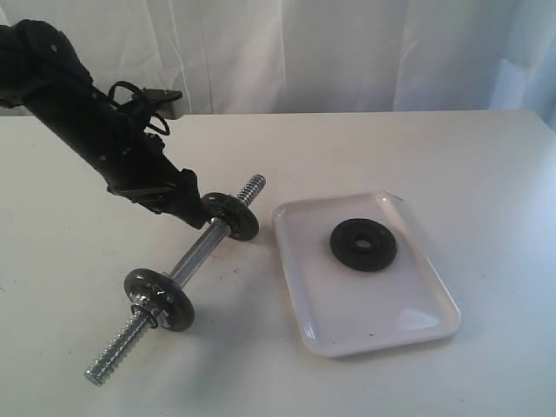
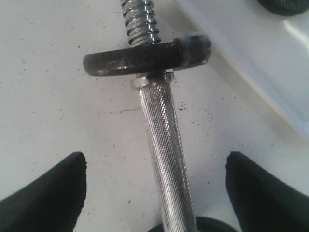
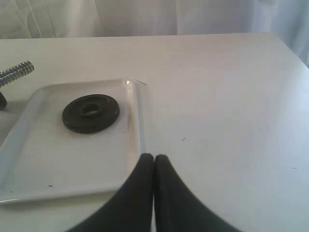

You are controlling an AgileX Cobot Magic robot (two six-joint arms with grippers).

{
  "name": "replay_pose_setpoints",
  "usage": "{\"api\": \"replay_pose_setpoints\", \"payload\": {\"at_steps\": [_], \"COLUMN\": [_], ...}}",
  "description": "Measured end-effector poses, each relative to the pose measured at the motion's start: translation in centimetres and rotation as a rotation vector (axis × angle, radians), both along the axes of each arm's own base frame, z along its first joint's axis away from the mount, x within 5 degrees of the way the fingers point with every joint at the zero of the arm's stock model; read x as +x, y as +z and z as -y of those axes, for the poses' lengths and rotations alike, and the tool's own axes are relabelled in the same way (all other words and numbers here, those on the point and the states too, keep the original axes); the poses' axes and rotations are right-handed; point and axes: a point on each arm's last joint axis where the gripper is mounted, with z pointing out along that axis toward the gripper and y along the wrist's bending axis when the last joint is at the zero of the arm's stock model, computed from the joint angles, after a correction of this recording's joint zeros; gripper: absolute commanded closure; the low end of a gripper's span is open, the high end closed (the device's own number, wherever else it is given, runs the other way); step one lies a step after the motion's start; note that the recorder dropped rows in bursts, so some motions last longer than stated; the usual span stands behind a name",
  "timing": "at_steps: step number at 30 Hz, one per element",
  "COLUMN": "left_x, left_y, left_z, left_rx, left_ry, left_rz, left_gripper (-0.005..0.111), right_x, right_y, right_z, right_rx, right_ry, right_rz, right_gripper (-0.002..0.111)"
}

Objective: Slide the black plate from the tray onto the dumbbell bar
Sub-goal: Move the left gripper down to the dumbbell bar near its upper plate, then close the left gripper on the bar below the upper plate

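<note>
Plainly, the right arm is outside the exterior view. Only its own camera shows the right gripper [image 3: 154, 157], its two dark fingers [image 3: 137, 198] pressed together with nothing between them. It hangs over the white table [image 3: 227, 96], close to the tray [image 3: 72, 164], and the rest of the arm is cut off.

The black plate [image 1: 363, 244] lies flat in the tray [image 1: 408, 321], toward its far end in the exterior view and clear of the rim. Nothing touches it. In the left wrist view only a dark sliver of it shows at the picture's edge.

The left gripper [image 1: 195, 211] reaches down to the bar [image 1: 195, 254]. In the exterior view its tips merge with the dark disc [image 1: 231, 216] beside them, so the gap cannot be read there. The left wrist view settles it: the fingers [image 2: 48, 195] stand wide apart on either side of the bar's rough middle [image 2: 161, 145], not touching it, and their lower parts are cut off.

The bar lies slantwise on the table just beside the tray. It carries two grey-black discs, the second [image 1: 159, 298] nearer the close end, with a silver nut [image 1: 148, 307] against it that is hard to make out. The disc near the gripper sits between the gripper and the threaded end that points toward the tray. A white curtain [image 1: 347, 52] hangs behind.
</note>
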Motion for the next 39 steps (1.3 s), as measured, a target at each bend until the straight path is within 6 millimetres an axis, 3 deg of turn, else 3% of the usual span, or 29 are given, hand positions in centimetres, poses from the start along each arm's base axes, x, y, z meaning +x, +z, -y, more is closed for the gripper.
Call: {"api": "replay_pose_setpoints", "payload": {"at_steps": [16,25,39], "left_x": [0.4,1.0,1.2], "left_y": [-3.8,-6.3,-7.5], "left_z": [3.6,3.8,3.8], "left_rx": [-0.039,-0.002,0.009], "left_ry": [0.004,0.006,0.009], "left_rz": [-0.039,-0.071,-0.092], "left_gripper": [0.026,0.026,0.026], "right_x": [0.0,0.0,0.0], "right_y": [0.0,0.0,0.0], "right_z": [0.0,0.0,0.0], "right_rx": [0.000,0.000,0.000], "right_ry": [0.000,0.000,0.000], "right_rz": [0.000,0.000,0.000], "right_gripper": [0.108,0.108,0.108]}}
